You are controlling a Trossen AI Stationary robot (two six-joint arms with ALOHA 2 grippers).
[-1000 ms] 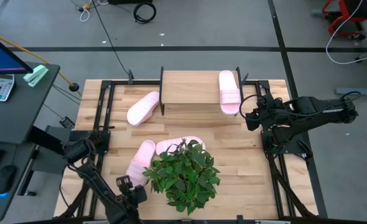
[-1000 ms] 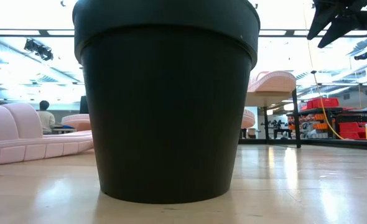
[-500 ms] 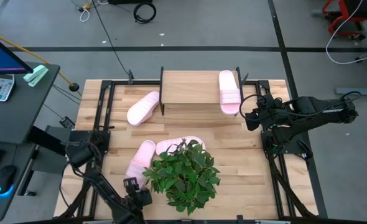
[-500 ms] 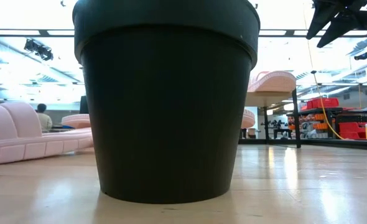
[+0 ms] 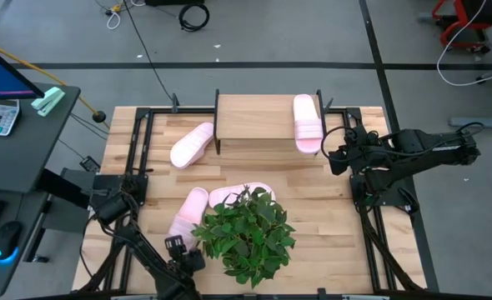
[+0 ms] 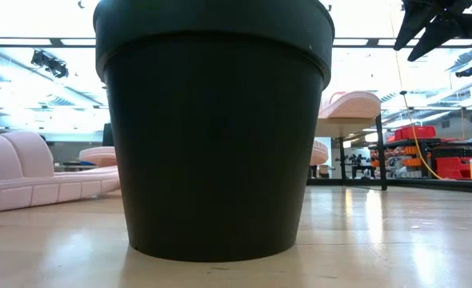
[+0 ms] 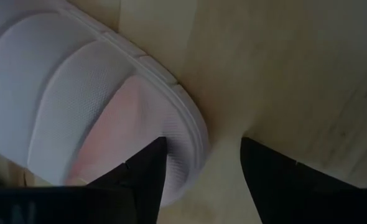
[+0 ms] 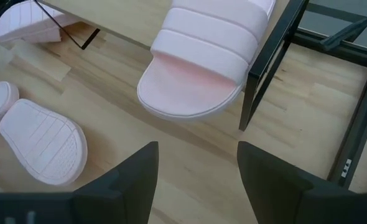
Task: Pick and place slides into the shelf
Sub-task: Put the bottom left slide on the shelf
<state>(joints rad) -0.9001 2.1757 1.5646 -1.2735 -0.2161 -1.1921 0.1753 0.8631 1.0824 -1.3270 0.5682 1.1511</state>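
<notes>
Four pale pink slides show. One slide (image 5: 307,122) lies on the shelf's plank top (image 5: 254,117) at its right end, its toe end overhanging the near edge (image 8: 190,102). One slide (image 5: 192,144) lies on the table left of the shelf. Two slides (image 5: 188,215) (image 5: 233,196) lie by the plant. My left gripper (image 5: 183,252) is open at the near end of the left one (image 7: 78,106); whether a finger touches it, I cannot tell. My right gripper (image 5: 333,156) is open and empty, just right of the shelf.
A potted plant (image 5: 246,235) in a black pot (image 6: 212,128) stands near the table's front middle, over part of one slide. Black frame rails (image 5: 142,142) run along the table's sides. The shelf's thin black legs (image 8: 267,68) stand close to my right gripper.
My left gripper has shifted a little toward the table's right edge, staying by the near end of the slide beside the plant. The slides and my right arm have kept still.
</notes>
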